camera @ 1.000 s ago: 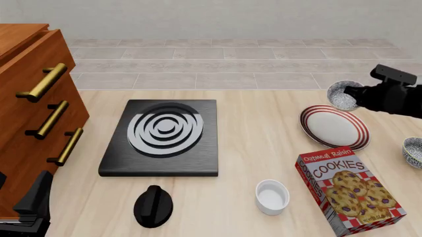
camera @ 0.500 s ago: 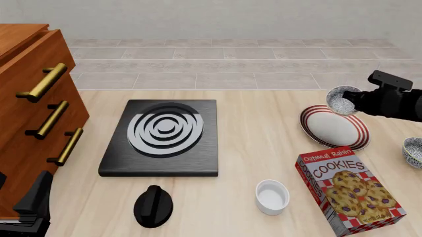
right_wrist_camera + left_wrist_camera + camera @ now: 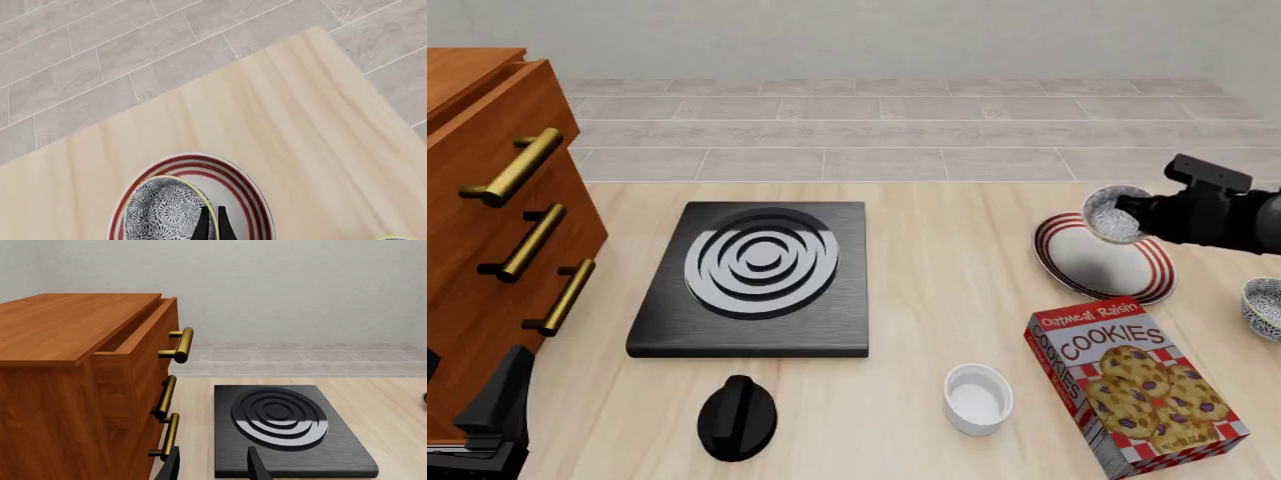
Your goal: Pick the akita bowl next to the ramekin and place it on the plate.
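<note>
Black fingers of the right arm pinch the pale rim of the akita bowl, one inside the wall and one outside, a hold that suits a thin-walled dish too wide to span. The bowl hangs tilted, its speckled inside facing the camera, at the right of the front frame over the far edge of the plate; in the wrist picture the red stripes ring it from behind, so it seems lined up for setting down. Whether it touches the plate yet I cannot tell.

Lower in the front frame stand the ramekin and the cookie box, with a second speckled bowl at the right edge.

The left arm's fingers stand apart, grasping nothing, parked at the lower left by the wooden drawers, facing the black stove plate on the counter.
</note>
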{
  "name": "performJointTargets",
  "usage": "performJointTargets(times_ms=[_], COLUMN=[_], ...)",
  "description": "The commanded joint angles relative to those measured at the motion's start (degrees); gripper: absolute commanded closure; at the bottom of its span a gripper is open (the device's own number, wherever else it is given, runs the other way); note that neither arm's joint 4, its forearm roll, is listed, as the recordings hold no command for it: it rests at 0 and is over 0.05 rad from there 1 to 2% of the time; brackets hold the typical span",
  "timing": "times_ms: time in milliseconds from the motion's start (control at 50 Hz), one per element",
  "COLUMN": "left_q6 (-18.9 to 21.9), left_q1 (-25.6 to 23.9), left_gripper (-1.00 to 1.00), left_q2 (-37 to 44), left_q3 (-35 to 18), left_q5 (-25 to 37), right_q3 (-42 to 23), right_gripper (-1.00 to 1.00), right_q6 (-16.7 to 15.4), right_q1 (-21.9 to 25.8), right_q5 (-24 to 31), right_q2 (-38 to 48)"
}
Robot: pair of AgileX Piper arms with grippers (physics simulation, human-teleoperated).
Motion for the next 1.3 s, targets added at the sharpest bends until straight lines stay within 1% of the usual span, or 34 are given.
performJointTargets(times_ms=[20, 380, 820, 1300], left_q6=[0.0, 0.0, 0.0, 0.0], left_q1=[0.0, 0.0, 0.0, 0.0], left_gripper=[-1.00, -1.00, -1.00, -1.00], left_q2=[0.0, 0.0, 0.0, 0.0], left_q3=[0.0, 0.0, 0.0, 0.0], left_q5=[0.0, 0.0, 0.0, 0.0], right_q3=[-0.5, -1.7, -1.1, -2.0], right_gripper=[1.00, 1.00, 1.00, 1.00], right_q6=[0.1, -0.1, -0.2, -0.3], right_q1=[0.4, 1.0, 0.9, 1.2], right_q5=[-0.3, -0.3, -1.2, -0.8], right_q2=[0.9, 2.8, 4.5, 5.8])
